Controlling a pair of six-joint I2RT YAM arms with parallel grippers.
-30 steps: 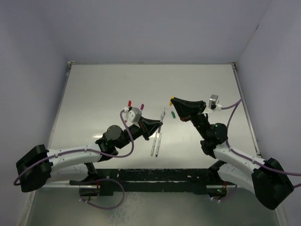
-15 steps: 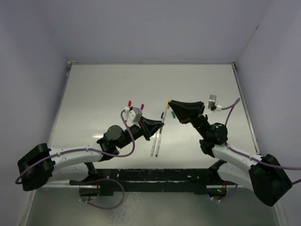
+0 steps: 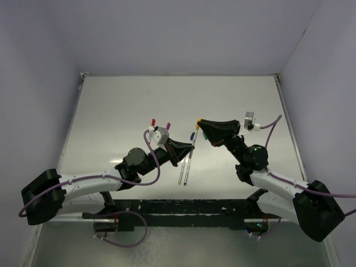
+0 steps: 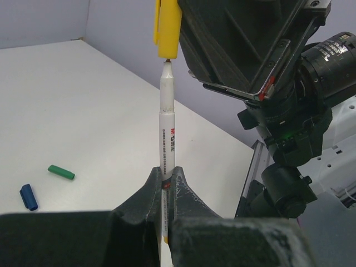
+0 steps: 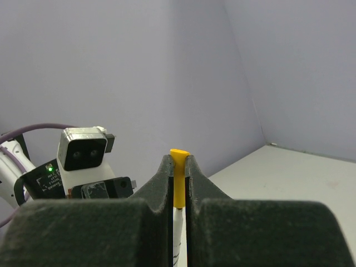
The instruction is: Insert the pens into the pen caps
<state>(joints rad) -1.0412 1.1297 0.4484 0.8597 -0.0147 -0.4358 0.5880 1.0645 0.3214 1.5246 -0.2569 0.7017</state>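
Observation:
My left gripper (image 4: 167, 175) is shut on a whitish pen (image 4: 167, 133) and holds it upright above the table, tip up. My right gripper (image 5: 178, 161) is shut on the yellow cap (image 5: 178, 178), mouth facing the pen. In the left wrist view the pen's tip meets the mouth of the yellow cap (image 4: 167, 30). From above, the left gripper (image 3: 189, 148) and right gripper (image 3: 199, 122) face each other at mid-table. A green cap (image 4: 60, 172) and a blue cap (image 4: 28, 197) lie on the table below. Two more pens (image 3: 183, 169) lie side by side in front.
A red cap (image 3: 153, 120) and a purple cap (image 3: 168, 124) sit just behind the left wrist. The white table (image 3: 111, 111) is walled in by pale panels on three sides. The left wrist camera (image 5: 83, 149) shows close in front of the right gripper.
The right gripper has carried the yellow cap left onto the pen's tip. The left gripper has kept the pen nearly still.

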